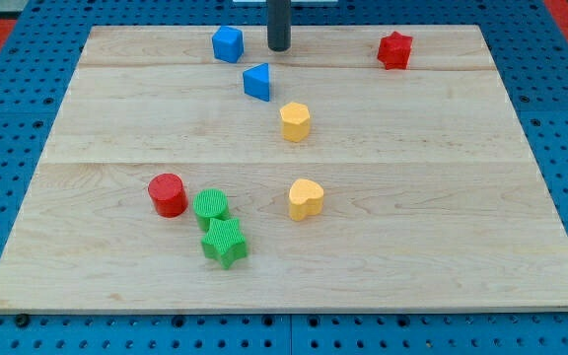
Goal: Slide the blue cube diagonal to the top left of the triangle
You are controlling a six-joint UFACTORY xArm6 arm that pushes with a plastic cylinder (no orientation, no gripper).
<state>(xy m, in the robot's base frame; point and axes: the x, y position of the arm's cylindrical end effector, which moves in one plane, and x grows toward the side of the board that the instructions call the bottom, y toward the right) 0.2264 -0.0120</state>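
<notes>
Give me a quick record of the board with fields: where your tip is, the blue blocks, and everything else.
tip: my tip, near the view's top, right of the blue cube
triangle: blue triangle, below-right of the cube
yellow: two yellow blocks
red: red star, red cylinder
green: green cylinder, green star
surface: wooden board

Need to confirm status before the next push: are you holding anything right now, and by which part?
Nothing is held. My tip rests on the board, apart from the blue cube at its left and the blue triangle below.
</notes>
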